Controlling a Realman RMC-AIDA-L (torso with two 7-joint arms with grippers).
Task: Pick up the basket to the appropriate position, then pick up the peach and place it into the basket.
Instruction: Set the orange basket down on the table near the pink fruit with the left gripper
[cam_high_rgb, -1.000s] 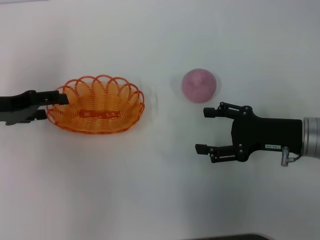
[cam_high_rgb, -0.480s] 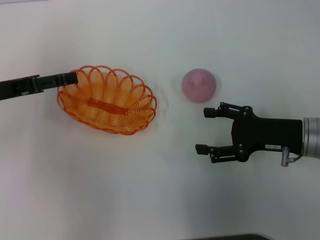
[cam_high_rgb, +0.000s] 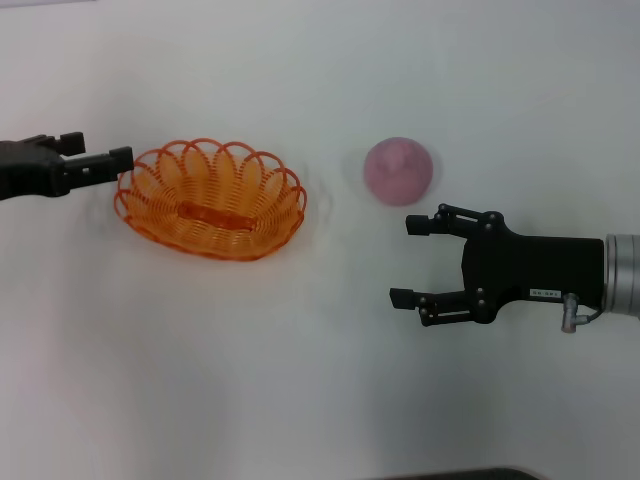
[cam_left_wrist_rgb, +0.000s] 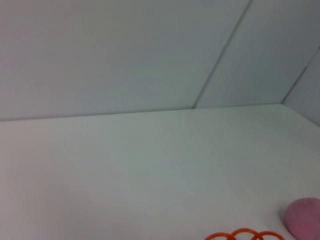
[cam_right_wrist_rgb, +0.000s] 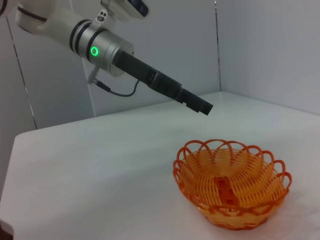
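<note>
Sitting on the white table (cam_high_rgb: 300, 380) is the basket (cam_high_rgb: 211, 200), orange and shallow, made of looped wire with a wavy rim of little arches. It rests flat and upright on the robot's left side. The peach (cam_high_rgb: 399, 170) is a round, dull pink ball, smaller than the basket and well apart from it, toward the right. The left gripper (cam_high_rgb: 98, 164) is just beside the basket's left rim, up off the table and not holding it; its fingers are wide open. The right gripper (cam_high_rgb: 408, 259) waits near the peach, fingers spread wide, holding nothing.
</note>
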